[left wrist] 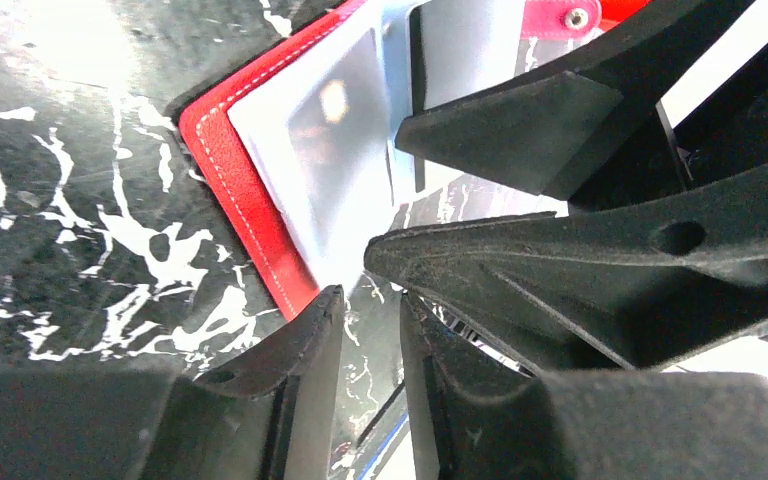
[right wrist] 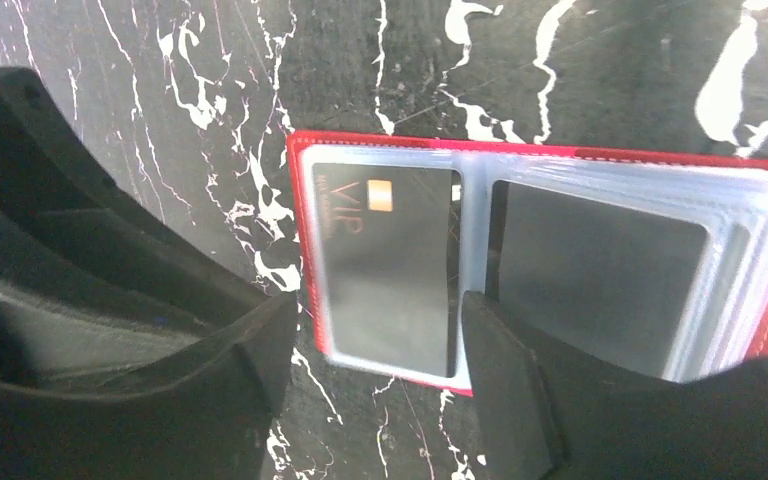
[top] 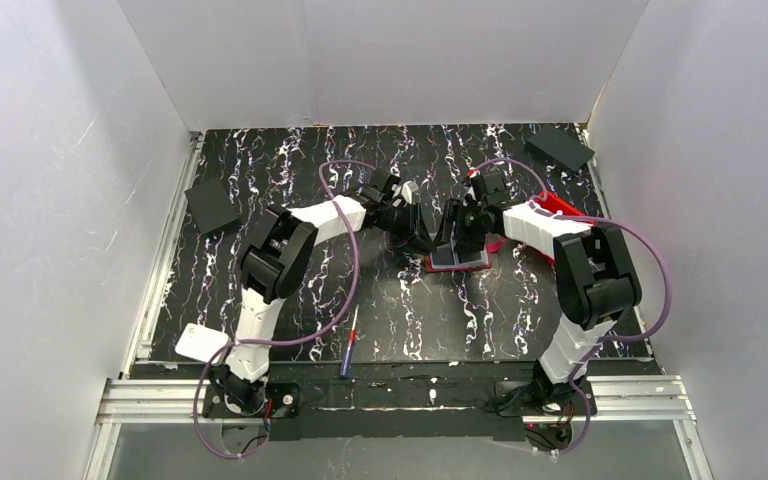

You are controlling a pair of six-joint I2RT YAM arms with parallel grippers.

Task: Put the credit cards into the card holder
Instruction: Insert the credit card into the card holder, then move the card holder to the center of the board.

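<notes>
The red card holder lies open on the marbled table. Its clear pockets hold a dark credit card marked VIP on the left page and a second dark card on the right page. My right gripper hovers open over the holder's left page with nothing between its fingers. My left gripper sits just off the holder's red edge. Its jaws stand a narrow gap apart, and only table shows between the tips. The right gripper's black fingers cross over the holder in the left wrist view.
Two black flat squares lie at the left and the far right corner. A red bin sits behind the right arm. A pen and a white flat rectangle lie near the front edge. White walls enclose the table.
</notes>
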